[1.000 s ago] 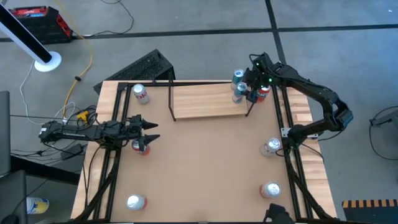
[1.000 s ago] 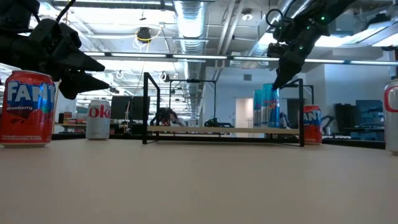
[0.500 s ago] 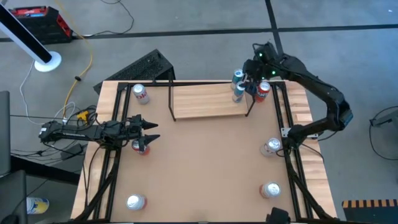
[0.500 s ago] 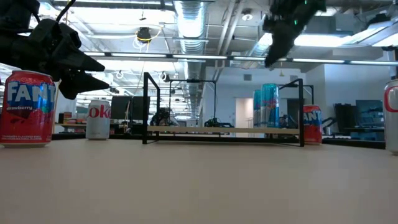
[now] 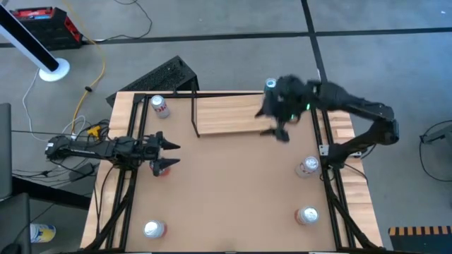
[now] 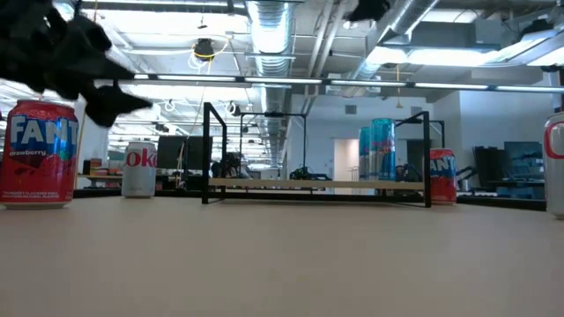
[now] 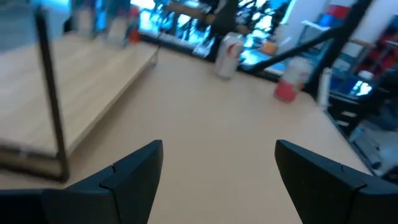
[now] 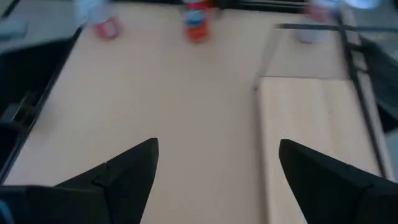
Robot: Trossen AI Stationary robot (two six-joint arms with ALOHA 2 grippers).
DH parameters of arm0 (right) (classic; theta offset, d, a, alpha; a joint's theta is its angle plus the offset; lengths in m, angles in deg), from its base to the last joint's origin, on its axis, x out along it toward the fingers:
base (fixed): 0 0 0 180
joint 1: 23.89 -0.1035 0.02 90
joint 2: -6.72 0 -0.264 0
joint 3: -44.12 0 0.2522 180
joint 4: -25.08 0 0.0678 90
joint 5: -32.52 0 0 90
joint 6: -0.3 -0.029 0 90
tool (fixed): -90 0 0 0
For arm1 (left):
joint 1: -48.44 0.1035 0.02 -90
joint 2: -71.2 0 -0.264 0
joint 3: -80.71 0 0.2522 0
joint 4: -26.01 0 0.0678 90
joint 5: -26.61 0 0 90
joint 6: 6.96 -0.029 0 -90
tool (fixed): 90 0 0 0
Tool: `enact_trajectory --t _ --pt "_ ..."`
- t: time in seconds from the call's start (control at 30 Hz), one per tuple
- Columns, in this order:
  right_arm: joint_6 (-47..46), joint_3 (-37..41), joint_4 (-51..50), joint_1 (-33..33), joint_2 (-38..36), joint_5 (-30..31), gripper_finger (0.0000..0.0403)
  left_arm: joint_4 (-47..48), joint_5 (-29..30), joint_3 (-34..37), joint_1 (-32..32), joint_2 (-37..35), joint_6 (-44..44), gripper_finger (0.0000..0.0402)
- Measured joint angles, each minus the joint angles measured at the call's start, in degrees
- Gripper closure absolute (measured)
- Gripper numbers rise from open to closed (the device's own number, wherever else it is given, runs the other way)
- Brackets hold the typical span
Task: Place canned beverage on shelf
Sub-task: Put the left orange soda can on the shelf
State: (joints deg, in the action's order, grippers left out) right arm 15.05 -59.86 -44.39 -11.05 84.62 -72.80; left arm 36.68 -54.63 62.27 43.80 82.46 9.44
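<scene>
The right claw (image 5: 277, 121) hangs in the air over the right end of the shelf (image 5: 226, 114), its two dark fingers (image 8: 118, 171) spread wide with nothing between them. It is blurred in the overhead view, so its exact pose is hard to read.

The left claw (image 5: 164, 155) hovers at the left edge of the bench (image 5: 226, 190), fingers (image 7: 127, 171) also spread apart and empty, right beside a red can (image 6: 37, 154).

The shelf is a small pale wooden plank with thin black rod uprights (image 6: 207, 151) at both short ends, lying at the far middle of the bench. On its right end stand tall slim blue cans (image 6: 377, 151); from table height they look like two standing close together, though their labels cannot be read.

The red can near the left claw carries white letters reading "FANT" and the small word "strawberry". A second red can (image 6: 443, 176), just outside the shelf's right upright, shows "ANT". A silver can (image 6: 139, 167) at the far left of the bench shows red letters "oke".

Three more cans stand on the bench with silver tops: one at the near left (image 5: 153, 228) and two along the right side (image 5: 308, 166) (image 5: 307, 215).
</scene>
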Motion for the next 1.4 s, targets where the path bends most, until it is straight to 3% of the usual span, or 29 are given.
enact_trajectory --t 0.2,0.4,0.6,0.93,1.13,1.4 --pt "-3.9 5.74 9.33 -17.62 0.24 15.52 0.0046 3.29 1.43 -7.89 -5.99 0.75 -6.67 0.0107" --pt "-2.94 16.2 23.95 -28.66 0.27 28.61 0.0046 13.14 9.5 -15.77 -13.23 6.52 -5.87 0.0107" --pt "-3.89 26.52 38.34 -29.78 0.31 29.31 0.0046 23.22 13.09 -23.44 -19.77 16.22 0.16 0.0107" --pt "-7.35 36.51 52.66 -28.39 0.27 28.88 0.0046 58.07 19.09 -40.65 -23.29 30.41 16.83 0.0107" --pt "-6.43 40.95 59.31 -28.39 0.27 28.71 0.0046 65.97 16.3 -40.09 -23.31 32.04 29.5 0.0107" --pt "-0.31 44.29 62.91 -27.07 0.25 28.73 0.0046 66.59 15.76 -38.15 -23.31 32.09 32.84 0.0107"
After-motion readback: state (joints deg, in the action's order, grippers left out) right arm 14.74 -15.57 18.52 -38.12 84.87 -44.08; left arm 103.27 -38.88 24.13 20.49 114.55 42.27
